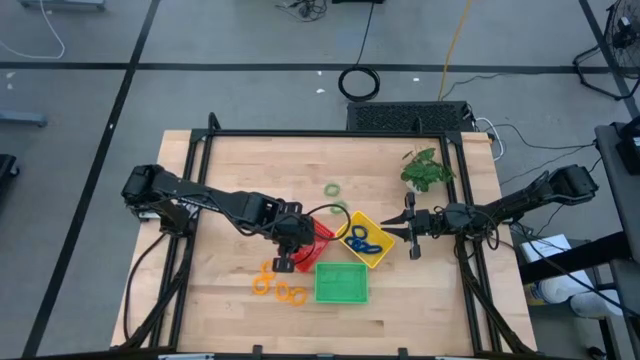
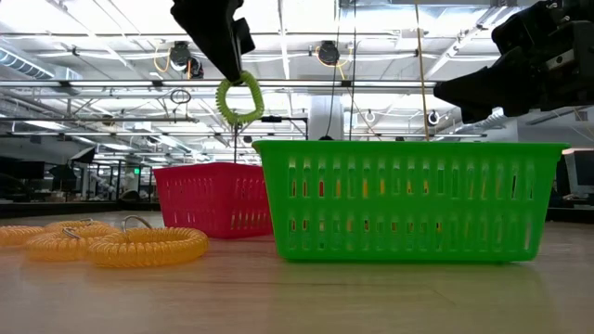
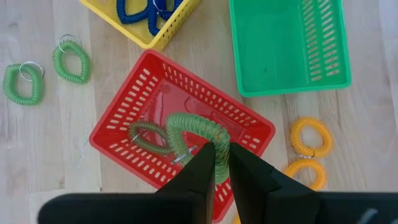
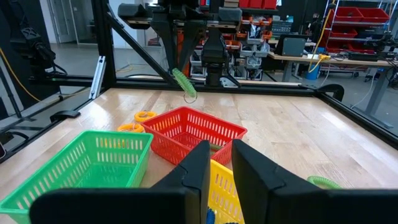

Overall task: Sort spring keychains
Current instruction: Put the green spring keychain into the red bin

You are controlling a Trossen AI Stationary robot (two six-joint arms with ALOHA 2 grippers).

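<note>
Fingers (image 3: 214,163) of the left arm pinch a green keychain (image 3: 198,134) above the wooden table (image 1: 240,165); right fingers' state unclear.

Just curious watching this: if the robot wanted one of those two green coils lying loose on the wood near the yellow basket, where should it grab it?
Probably from straight above, pinching one side of the coiled ring. It lies flat on the table, apart from the second green coil, so its sides are free; avoid the thin metal ring at its end.
</note>
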